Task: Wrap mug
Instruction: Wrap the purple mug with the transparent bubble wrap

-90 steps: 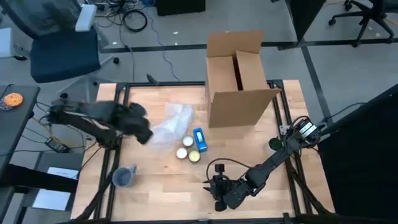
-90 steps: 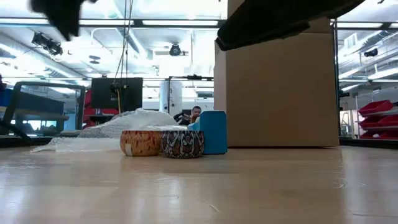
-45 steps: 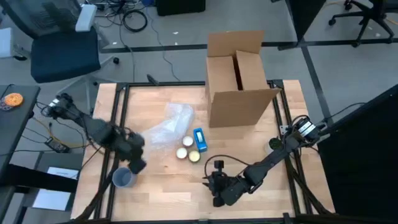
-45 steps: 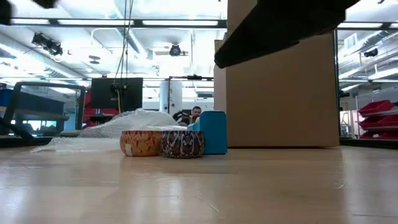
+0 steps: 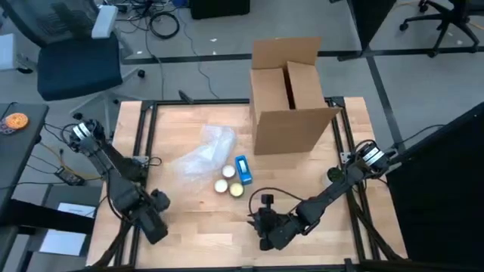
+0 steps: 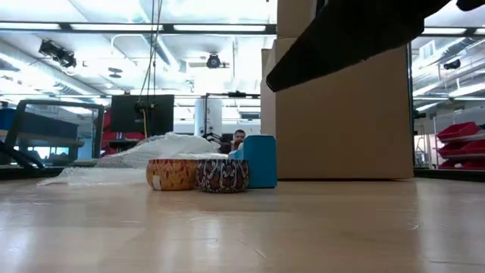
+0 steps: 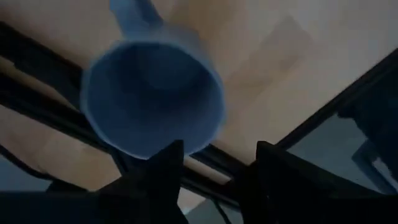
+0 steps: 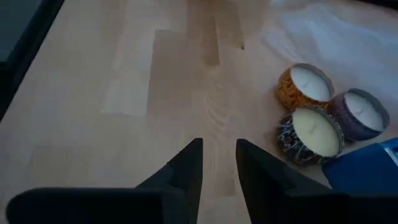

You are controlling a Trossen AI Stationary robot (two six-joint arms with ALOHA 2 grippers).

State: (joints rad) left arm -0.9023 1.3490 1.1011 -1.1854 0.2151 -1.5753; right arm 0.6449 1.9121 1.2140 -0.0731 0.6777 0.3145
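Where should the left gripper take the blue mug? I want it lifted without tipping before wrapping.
Probably the rim wall of the blue mug, from above: it stands upright, mouth open to the left gripper hovering over it. One finger inside, one outside, away from the handle, seems safest.

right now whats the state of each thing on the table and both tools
mug: upright, empty, under left tool
left tool: open, above mug
right tool: open, empty
cardboard box: upright, flaps open
bubble wrap: crumpled, unused
three candle tins: lidless, clustered

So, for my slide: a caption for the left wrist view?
Left gripper, open, poised over the blue plastic mug.
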